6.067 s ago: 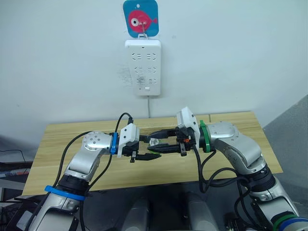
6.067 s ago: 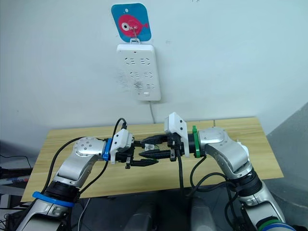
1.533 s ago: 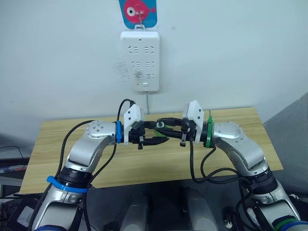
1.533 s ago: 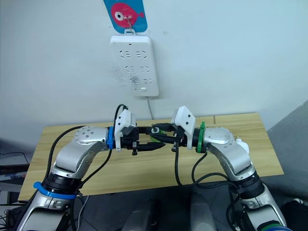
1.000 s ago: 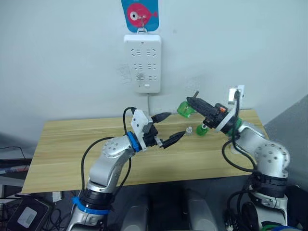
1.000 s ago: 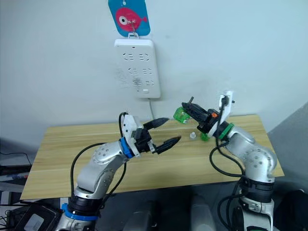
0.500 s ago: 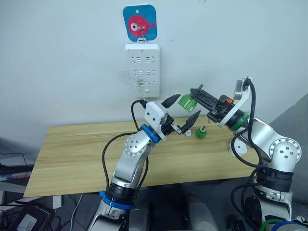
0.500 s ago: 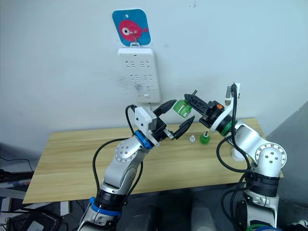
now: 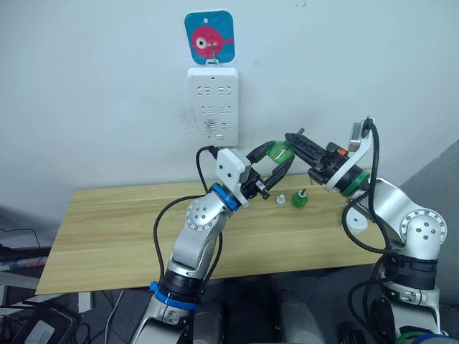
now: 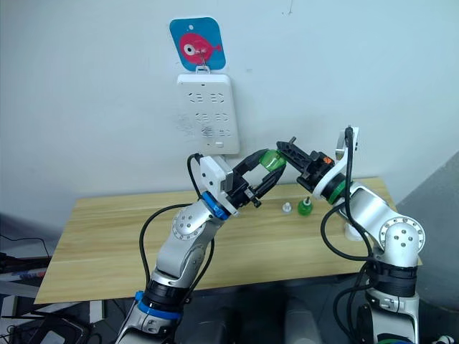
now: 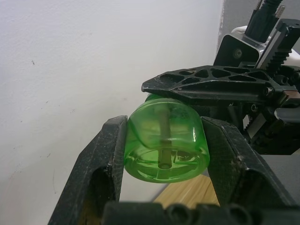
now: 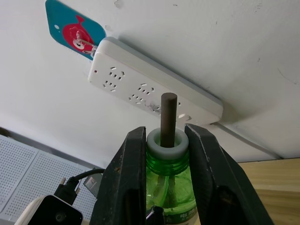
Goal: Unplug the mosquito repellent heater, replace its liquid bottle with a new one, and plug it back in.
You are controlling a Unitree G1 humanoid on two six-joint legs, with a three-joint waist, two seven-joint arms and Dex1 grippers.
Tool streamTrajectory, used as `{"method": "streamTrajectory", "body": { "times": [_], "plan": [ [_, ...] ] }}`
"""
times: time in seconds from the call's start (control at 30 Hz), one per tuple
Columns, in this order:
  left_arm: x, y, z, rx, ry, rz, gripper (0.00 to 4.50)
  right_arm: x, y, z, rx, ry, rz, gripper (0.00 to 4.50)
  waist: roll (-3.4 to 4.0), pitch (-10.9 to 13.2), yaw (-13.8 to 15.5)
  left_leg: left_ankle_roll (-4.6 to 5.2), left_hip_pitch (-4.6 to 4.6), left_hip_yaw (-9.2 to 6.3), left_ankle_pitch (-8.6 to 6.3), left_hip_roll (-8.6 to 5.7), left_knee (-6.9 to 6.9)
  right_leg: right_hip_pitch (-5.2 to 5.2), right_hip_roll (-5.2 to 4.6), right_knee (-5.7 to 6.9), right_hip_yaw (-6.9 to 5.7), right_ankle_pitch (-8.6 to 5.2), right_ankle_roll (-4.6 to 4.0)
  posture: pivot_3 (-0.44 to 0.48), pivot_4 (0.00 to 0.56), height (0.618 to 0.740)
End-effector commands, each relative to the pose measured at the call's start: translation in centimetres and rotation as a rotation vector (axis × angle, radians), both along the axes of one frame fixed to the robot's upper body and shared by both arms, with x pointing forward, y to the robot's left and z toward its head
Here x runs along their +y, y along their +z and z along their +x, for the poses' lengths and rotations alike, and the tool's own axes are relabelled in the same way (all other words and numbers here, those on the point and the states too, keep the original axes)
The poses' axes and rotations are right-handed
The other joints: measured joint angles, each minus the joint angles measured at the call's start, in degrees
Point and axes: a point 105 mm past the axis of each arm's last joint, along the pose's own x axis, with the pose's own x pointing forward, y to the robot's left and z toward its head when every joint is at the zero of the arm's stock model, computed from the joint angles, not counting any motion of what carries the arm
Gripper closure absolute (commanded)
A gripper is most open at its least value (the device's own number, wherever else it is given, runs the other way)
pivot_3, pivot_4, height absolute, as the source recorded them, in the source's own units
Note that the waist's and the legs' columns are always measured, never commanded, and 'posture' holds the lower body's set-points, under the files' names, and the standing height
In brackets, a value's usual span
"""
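Observation:
A green liquid bottle [image 9: 278, 153] hangs in the air in front of the wall, held from one end. My right gripper [image 12: 166, 136] is shut on its white neck, and the brown wick [image 12: 168, 112] sticks out between the fingers. My left gripper [image 11: 165, 131] is closing on the bottle's base [image 11: 165, 140], one finger at each side. A second green bottle [image 9: 300, 199] stands on the wooden table [image 9: 115, 222] beside a small white cap [image 9: 281, 198]. The white mosquito repellent heater [image 9: 356, 223] lies on the table's right end, partly behind my right arm.
A white multi-socket strip [image 9: 212, 102] hangs on the wall under a blue fish hook [image 9: 209, 36], its cable running down behind the table. No plug sits in its sockets. A grey surface [image 9: 441, 179] rises to the right of the table.
My left gripper's fingers were open around the bottle's base half a second ago and are now closing on it. The right gripper has kept the bottle in place.

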Motion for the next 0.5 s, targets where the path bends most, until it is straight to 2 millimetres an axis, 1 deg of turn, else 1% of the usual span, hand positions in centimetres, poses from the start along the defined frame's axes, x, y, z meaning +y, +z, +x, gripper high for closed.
{"method": "streamTrajectory", "body": {
  "times": [0.03, 0.23, 0.3, 0.33, 0.37, 0.47, 0.5],
  "plan": [
    [-0.25, 0.12, -0.28, -0.009, -0.013, -0.004, 2.31, 0.17, 1.68, -1.00, -0.065, 0.024, 0.029, 3.65, 0.00, 0.0, 0.0, 0.00, 0.00, 0.00, 0.00, 0.00, 0.00, 0.00, 0.00, -0.01, 0.00, 0.00, 0.00, -0.106, 0.181, 0.740],
    [-0.33, 0.26, -0.14, -0.006, -0.006, -0.003, 2.31, 0.73, 1.67, -1.21, -0.076, 0.052, 0.011, 3.65, 0.00, 0.0, 0.0, 0.01, 0.00, 0.00, -0.01, 0.01, 0.00, 0.01, 0.00, -0.01, 0.00, 0.00, 0.00, -0.107, 0.185, 0.740],
    [-0.42, 0.41, -0.14, 0.001, -0.014, -0.014, 2.31, 0.87, 1.71, -1.24, -0.080, 0.057, 0.010, 2.91, 0.00, 0.0, 0.0, 0.03, 0.00, 0.00, -0.01, 0.00, 0.00, 0.01, 0.00, -0.01, -0.01, 0.00, 0.00, -0.110, 0.186, 0.740],
    [-0.51, 0.47, -0.19, -0.001, -0.022, -0.013, 2.31, 0.94, 1.75, -1.27, -0.081, 0.063, 0.013, 2.67, 0.00, 0.0, 0.0, 0.03, 0.00, 0.00, -0.02, 0.00, 0.00, 0.02, 0.00, -0.02, 0.00, 0.00, 0.00, -0.110, 0.187, 0.740],
    [-0.58, 0.50, -0.24, -0.002, -0.031, -0.010, 2.31, 1.01, 1.79, -1.31, -0.083, 0.069, 0.014, 2.32, 0.00, 0.0, 0.0, 0.04, 0.01, 0.01, -0.02, 0.00, 0.00, 0.02, 0.01, -0.02, 0.00, 0.00, 0.00, -0.110, 0.187, 0.740],
    [-0.39, 0.60, -0.07, 0.019, -0.046, -0.023, 2.31, 1.01, 1.90, -1.22, -0.086, 0.072, 0.011, 1.24, 0.00, 0.0, 0.0, 0.04, 0.00, 0.00, -0.02, 0.00, 0.00, 0.02, 0.01, -0.02, -0.01, 0.00, 0.00, -0.112, 0.189, 0.740],
    [-0.16, 0.73, 0.12, 0.038, -0.054, -0.038, 2.31, 0.87, 1.95, -1.11, -0.084, 0.069, 0.007, 0.80, 0.00, 0.0, 0.0, 0.04, 0.00, 0.00, -0.02, 0.00, 0.00, 0.02, 0.01, -0.02, 0.00, 0.00, 0.00, -0.116, 0.190, 0.740]
  ]
}}
